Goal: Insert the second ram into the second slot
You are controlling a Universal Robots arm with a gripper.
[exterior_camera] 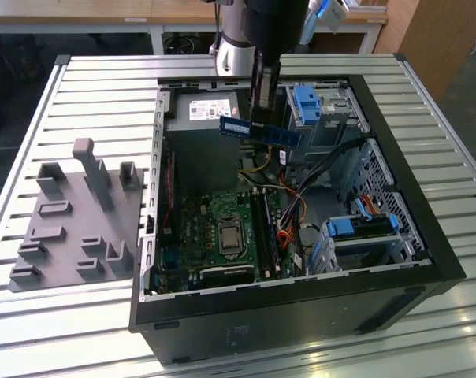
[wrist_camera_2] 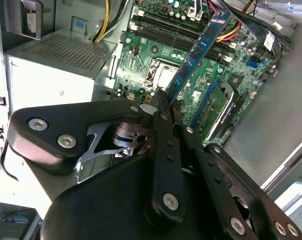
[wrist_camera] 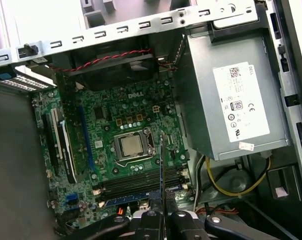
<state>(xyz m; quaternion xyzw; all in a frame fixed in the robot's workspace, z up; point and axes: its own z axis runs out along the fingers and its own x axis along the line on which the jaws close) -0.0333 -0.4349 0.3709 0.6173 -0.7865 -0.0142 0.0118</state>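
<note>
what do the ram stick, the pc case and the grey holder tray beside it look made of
Second ram: dark-blue circuit board, thin, matte, with a paler label at one end. PC case: probably painted sheet metal outside, smooth black; the inner frame is bare grey and perforated. Grey holder tray: likely plastic, uniform matte grey, with blocky moulded or printed shapes.

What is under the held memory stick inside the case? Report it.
Below the memory stick, shut in the gripper, lie the green motherboard, its processor socket and the long memory slots. The gripper hides part of the board.
</note>
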